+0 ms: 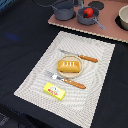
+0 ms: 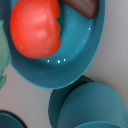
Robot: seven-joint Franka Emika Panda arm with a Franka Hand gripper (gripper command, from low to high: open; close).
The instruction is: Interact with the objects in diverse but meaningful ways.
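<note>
The tomato (image 2: pixel 36 27) sat inside the grey pot (image 2: pixel 75 60) on the tray beyond the placemat (image 1: pixel 30 80), and since the claw was out of view I cannot tell its state, so a centred, vertical descent over it seemed wise.

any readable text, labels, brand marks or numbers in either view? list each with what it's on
Yellow bar on the placemat: carries a label with a red mark, too small and blurred to read.
Bread, knife, fork: no markings visible.
Tomato and the blue pot holding it, wrist view: no text visible.
Nothing legible in either view.
</note>
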